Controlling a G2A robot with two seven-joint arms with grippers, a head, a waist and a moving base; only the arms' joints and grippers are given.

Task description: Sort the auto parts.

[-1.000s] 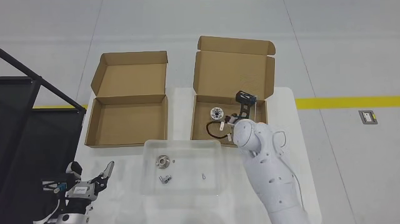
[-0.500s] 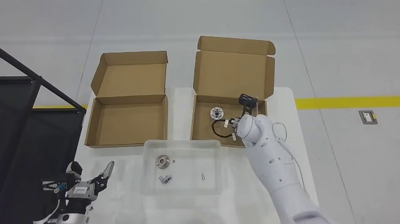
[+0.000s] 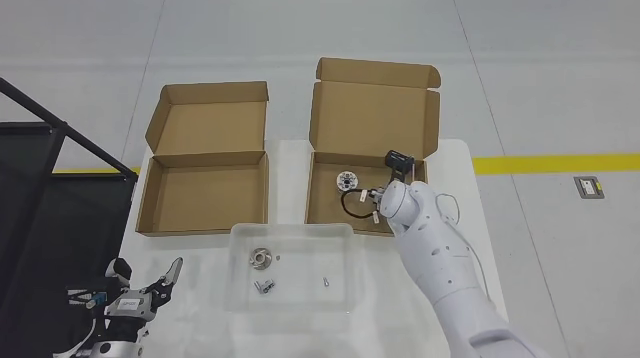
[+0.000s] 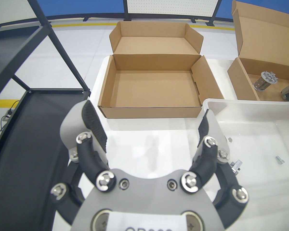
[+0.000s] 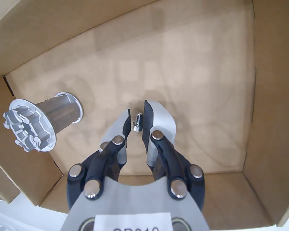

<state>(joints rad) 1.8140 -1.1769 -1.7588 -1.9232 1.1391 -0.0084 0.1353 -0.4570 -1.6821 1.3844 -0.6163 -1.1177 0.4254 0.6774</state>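
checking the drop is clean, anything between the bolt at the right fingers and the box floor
Nothing visible. The bolt sits between the fingers of the right gripper over bare floor of the cardboard box; the metal hub lies well apart.

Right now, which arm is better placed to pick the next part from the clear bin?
Probably left. The left tool is open and empty beside the clear bin holding loose parts. The right tool is above the cardboard box with a bolt between its jaws.
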